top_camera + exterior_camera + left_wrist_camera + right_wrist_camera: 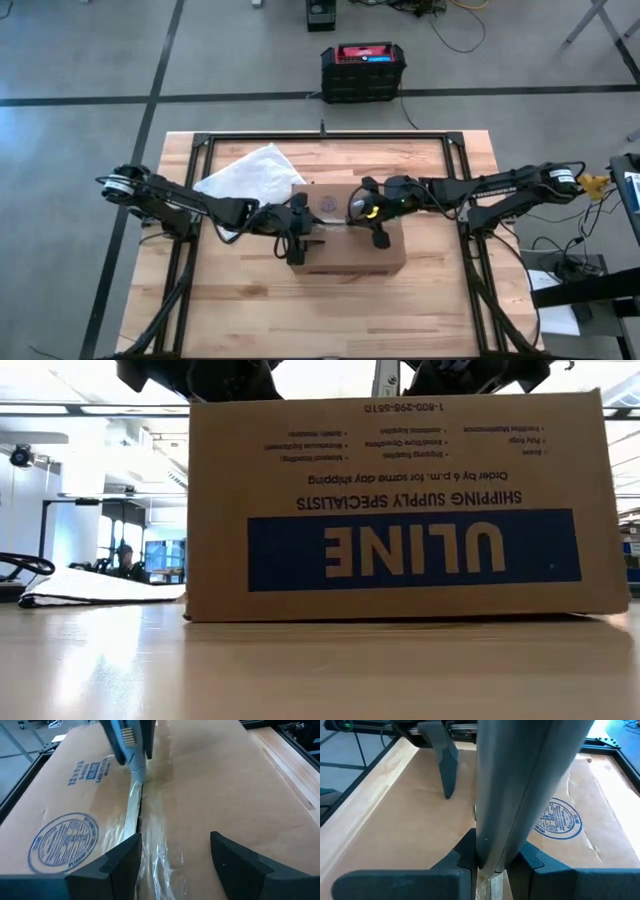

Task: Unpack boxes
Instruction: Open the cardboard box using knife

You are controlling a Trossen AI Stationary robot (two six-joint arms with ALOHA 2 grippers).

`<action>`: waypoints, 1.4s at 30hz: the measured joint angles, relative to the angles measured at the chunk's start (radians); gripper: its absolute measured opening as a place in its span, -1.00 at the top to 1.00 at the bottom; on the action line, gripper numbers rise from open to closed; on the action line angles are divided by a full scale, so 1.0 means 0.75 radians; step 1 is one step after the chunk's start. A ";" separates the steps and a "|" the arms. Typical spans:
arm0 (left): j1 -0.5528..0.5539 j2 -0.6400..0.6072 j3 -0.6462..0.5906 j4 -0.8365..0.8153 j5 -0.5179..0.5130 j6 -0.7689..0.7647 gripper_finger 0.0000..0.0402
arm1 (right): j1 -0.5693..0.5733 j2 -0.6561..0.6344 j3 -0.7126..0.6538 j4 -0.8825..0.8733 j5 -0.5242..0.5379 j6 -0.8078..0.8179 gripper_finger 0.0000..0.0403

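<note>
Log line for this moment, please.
box: taped shut | right gripper: shut on cutter, at seam | left gripper: open over tape

Box (400,510): brown corrugated cardboard, blue label band with pale "ULINE" lettering, black print, blue round stamp (62,841) on top. Cutter tool (520,790): grey-blue. Table (250,310): light wood planks; bag (250,172) white.
</note>
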 joint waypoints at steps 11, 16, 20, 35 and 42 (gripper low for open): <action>0.001 -0.068 -0.017 -0.014 -0.069 -0.055 -0.09 | 0.032 -0.005 -0.004 0.018 0.136 0.026 0.75; 0.013 -0.173 0.042 0.012 -0.060 0.006 -0.09 | 0.056 0.004 -0.006 0.039 0.199 0.026 0.75; 0.102 -0.174 0.071 0.075 0.171 0.053 -0.09 | 0.055 0.014 -0.006 0.071 0.221 0.043 0.75; 0.236 -0.057 -0.064 0.043 0.327 0.015 -0.09 | 0.055 0.018 -0.010 0.070 0.221 0.065 0.75; 0.236 -0.084 -0.128 0.022 0.293 -0.035 -0.09 | 0.062 -0.006 -0.051 0.073 0.224 0.080 0.75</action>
